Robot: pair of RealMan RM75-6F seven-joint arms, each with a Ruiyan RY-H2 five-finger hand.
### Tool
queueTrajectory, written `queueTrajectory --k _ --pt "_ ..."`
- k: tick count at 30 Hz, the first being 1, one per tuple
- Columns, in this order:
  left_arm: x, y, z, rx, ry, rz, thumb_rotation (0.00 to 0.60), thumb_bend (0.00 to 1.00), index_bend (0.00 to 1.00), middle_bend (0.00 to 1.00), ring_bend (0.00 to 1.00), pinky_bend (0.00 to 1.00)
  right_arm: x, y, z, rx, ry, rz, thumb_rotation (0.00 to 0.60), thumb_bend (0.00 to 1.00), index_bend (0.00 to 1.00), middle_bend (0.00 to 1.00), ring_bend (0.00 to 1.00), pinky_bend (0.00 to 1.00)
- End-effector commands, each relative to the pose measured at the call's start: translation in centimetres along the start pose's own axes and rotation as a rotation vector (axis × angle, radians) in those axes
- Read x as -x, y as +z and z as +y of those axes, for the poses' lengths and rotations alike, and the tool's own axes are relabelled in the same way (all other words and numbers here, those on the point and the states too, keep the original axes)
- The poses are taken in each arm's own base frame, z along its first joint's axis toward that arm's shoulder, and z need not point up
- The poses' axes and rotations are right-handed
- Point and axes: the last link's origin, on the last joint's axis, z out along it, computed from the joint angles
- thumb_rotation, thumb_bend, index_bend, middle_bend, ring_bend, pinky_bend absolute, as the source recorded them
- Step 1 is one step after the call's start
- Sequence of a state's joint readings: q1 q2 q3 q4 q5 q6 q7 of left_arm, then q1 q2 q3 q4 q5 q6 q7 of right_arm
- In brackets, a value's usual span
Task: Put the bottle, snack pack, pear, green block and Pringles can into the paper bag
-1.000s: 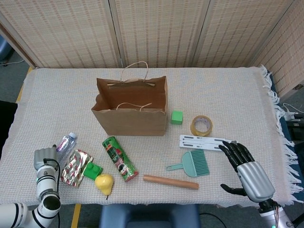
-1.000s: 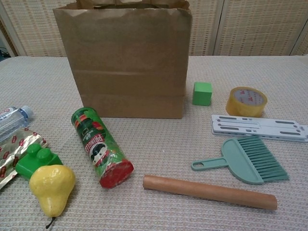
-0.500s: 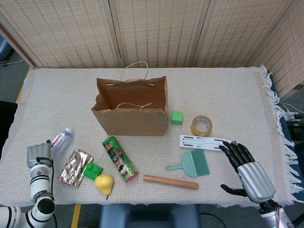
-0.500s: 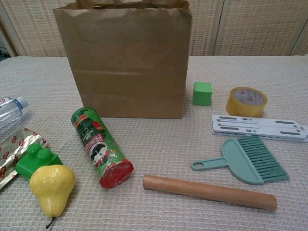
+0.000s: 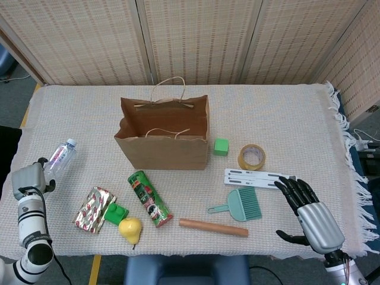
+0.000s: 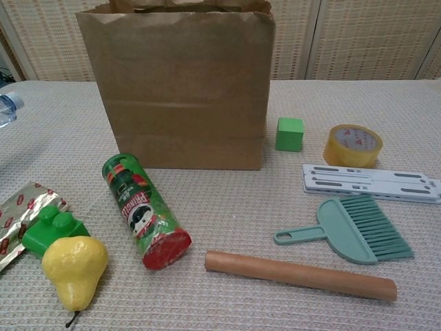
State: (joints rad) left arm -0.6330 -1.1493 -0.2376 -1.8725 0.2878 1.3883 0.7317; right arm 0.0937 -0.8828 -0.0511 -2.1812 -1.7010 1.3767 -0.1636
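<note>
Left hand (image 5: 29,178): grips the bottle (image 5: 60,155), raised at the table's left edge.
Snack pack (image 5: 92,209): flat near the front edge, touching the green block (image 5: 115,213).
Pear (image 5: 130,228): just beside the block.
Pringles can (image 5: 149,198): lying before the paper bag (image 5: 163,142).
Right hand (image 5: 310,214): fingers spread, holding nothing, at front right.

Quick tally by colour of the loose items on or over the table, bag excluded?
Green: 4 - Pringles can, toy block, cube, hand brush
Yellow: 2 - pear, tape roll
Clear: 1 - bottle, held in the left hand
Silver and red: 1 - snack pack
White: 1 - flat bracket
Brown: 1 - wooden rolling pin
Total: 10
</note>
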Motion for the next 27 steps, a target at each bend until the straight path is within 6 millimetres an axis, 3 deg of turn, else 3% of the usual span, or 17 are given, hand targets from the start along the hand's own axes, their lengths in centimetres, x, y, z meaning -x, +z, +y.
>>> queueTrajectory --k 1,6,13,18,27 --pt "-1.5 0.1 -0.5 0.008 -0.018 0.026 0.6 0.6 0.51 0.66 0.68 0.81 0.0 0.0 0.0 -0.001 -0.001 -0.002 0.6 0.0 0.0 0.0 0.0 0.0" --pt "-2.8 0.3 -0.4 0.007 -0.206 0.063 0.6 0.6 0.51 0.67 0.68 0.81 0.0 0.0 0.0 -0.001 0.0 0.002 0.6 0.0 0.0 0.0 0.0 0.0" --pt "-5.6 -0.8 1.7 0.101 -0.587 0.144 0.6 0.6 0.52 0.67 0.68 0.81 0.1 0.0 0.0 -0.001 -0.003 -0.005 0.6 0.0 0.0 0.0 0.0 0.0" --pt "-8.5 -2.9 4.8 0.198 -0.885 0.049 0.6 0.6 0.51 0.67 0.68 0.81 0.1 -0.1 0.0 -0.002 -0.004 -0.004 0.6 0.0 0.0 0.0 0.0 0.0" --pt "-12.3 -6.8 11.0 0.431 -1.191 -0.085 0.6 0.6 0.51 0.67 0.68 0.81 0.0 0.1 0.2 0.007 0.007 -0.007 0.6 0.0 0.0 0.0 0.0 0.0"
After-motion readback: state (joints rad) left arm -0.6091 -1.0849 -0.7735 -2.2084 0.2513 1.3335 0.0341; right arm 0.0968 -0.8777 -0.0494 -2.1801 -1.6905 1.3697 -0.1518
